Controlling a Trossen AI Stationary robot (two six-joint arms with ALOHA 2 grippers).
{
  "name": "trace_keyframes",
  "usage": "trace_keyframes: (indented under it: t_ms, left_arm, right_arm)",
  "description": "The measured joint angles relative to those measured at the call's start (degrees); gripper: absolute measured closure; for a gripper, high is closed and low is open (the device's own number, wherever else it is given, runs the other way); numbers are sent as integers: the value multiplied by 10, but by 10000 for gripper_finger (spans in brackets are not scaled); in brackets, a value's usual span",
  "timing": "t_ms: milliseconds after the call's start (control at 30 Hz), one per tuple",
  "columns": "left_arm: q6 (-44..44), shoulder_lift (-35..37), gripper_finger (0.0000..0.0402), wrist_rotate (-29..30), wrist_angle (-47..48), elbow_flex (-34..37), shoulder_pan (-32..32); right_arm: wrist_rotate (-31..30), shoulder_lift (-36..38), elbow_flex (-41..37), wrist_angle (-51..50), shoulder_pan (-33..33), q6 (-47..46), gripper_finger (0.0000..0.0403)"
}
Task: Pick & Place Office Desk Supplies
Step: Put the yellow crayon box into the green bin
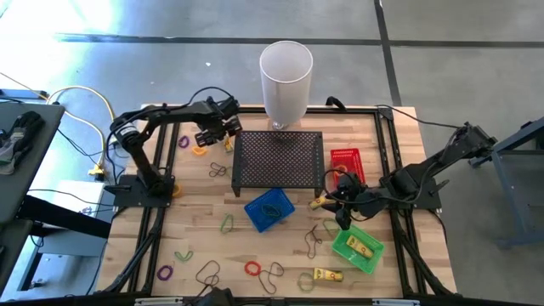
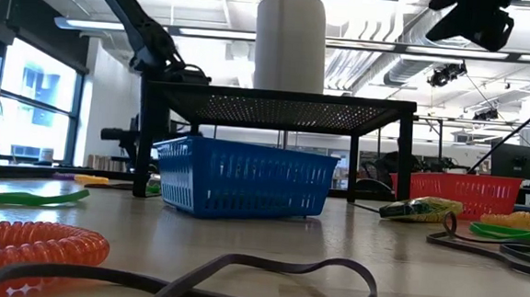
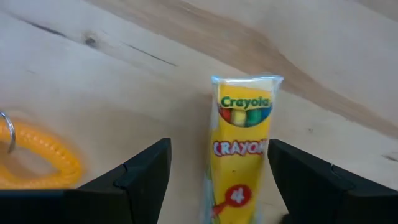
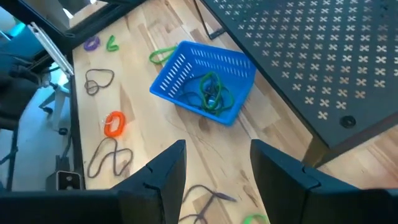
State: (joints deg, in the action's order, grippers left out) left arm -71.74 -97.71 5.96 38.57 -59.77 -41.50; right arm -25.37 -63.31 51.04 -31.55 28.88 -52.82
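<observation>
A yellow Crayola crayon pack [image 3: 244, 140] lies flat on the wood. My left gripper [image 3: 217, 180] is open, one finger on each side of the pack, near the far left corner of the black mesh stand [image 1: 279, 160]. An orange coil [image 3: 40, 155] lies beside it. My right gripper [image 4: 217, 177] [image 1: 344, 204] is open and holds nothing. It hovers between the blue basket [image 4: 202, 81], which holds green bands, and the green basket [image 1: 357, 248], which holds a yellow pack. Another yellow pack [image 1: 321, 202] lies close by it. Loose bands lie scattered along the near table.
A tall white cylinder [image 1: 286, 81] stands behind the mesh stand, and a red basket [image 1: 346, 161] sits to its right. An orange coil [image 4: 113, 123], dark loops [image 4: 109, 155], a purple loop [image 1: 184, 142] and a yellow pack [image 1: 327, 274] lie loose.
</observation>
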Motion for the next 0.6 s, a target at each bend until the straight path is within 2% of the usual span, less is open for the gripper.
trace_keyframes:
  t_ms: [400,500,600]
  left_arm:
    - [49,-36,144,-8,2,-3,2]
    - [51,-37,158,-9,4,-3,2]
    - [75,-36,189,-11,7,-2,1]
  right_arm:
    - [-1,0,-1,-11,0,-1,236]
    - [-2,0,-1,-11,0,0,236]
    - [-3,0,-1,-12,0,-1,236]
